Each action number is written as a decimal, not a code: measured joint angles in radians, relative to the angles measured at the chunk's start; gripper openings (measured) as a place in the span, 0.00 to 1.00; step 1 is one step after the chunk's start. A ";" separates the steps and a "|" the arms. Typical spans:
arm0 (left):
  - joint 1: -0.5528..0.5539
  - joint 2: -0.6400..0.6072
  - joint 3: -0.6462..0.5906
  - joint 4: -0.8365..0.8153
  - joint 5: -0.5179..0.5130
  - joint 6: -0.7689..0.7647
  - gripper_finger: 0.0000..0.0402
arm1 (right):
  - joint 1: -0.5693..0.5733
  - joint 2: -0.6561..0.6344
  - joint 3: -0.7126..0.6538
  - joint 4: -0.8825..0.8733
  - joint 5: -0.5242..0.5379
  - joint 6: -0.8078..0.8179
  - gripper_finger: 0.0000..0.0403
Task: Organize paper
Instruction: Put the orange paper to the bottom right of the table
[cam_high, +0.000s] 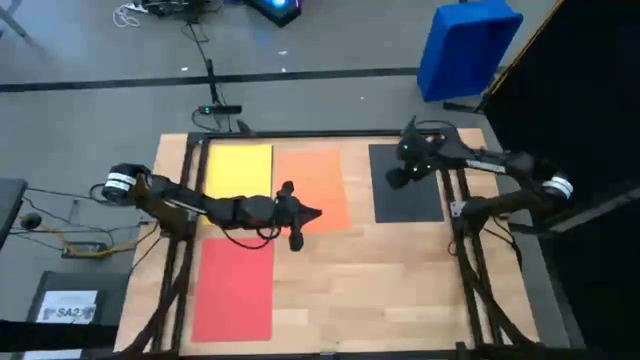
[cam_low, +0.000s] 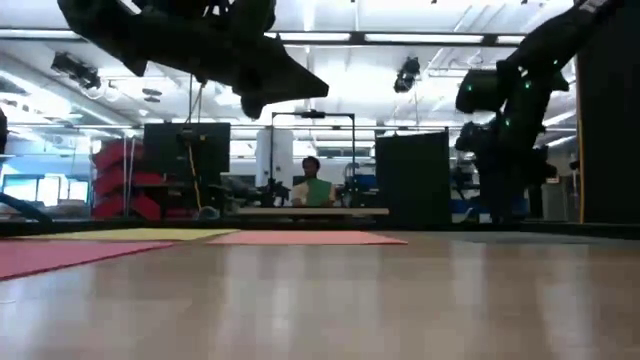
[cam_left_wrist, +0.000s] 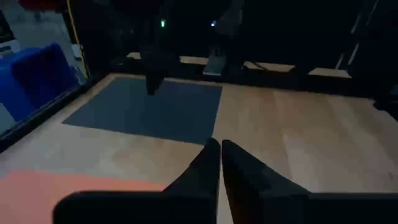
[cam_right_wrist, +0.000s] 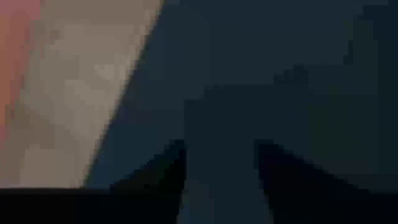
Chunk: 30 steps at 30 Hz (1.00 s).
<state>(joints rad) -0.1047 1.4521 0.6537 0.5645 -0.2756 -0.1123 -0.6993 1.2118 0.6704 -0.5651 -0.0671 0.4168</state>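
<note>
Four sheets lie flat on the wooden table: yellow (cam_high: 238, 170) at the far left, orange (cam_high: 312, 185) beside it, dark grey (cam_high: 405, 183) at the far right, and red (cam_high: 233, 290) at the near left. My left gripper (cam_high: 315, 212) is shut and hangs in the air above the orange sheet's near right corner (cam_left_wrist: 37, 186); the low view shows the left gripper (cam_low: 300, 85) well above the table. My right gripper (cam_high: 400, 175) is open and hovers over the dark grey sheet (cam_right_wrist: 298, 93), close to its left edge.
A blue plastic bin (cam_high: 468, 45) stands on the floor beyond the table's far right corner. A dark box with a white label (cam_high: 65, 305) sits left of the table. Bare wood (cam_high: 400, 290) fills the near right part. A person (cam_low: 312, 188) sits far behind.
</note>
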 joint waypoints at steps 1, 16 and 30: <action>0.000 -0.008 0.000 -0.029 0.000 0.000 0.00 | 0.011 -0.012 0.000 0.025 -0.020 0.000 0.41; 0.000 -0.076 0.163 -0.775 -0.071 -0.051 0.41 | 0.289 -0.019 0.001 0.540 -0.099 -0.062 0.42; 0.000 0.092 0.169 -0.774 -0.051 -0.042 0.63 | 0.340 0.251 0.001 0.616 -0.112 0.023 0.43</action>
<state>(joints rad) -0.1047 1.5436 0.8223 -0.2092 -0.3264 -0.1539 -0.3598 1.4624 0.6716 0.0512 -0.1792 0.4400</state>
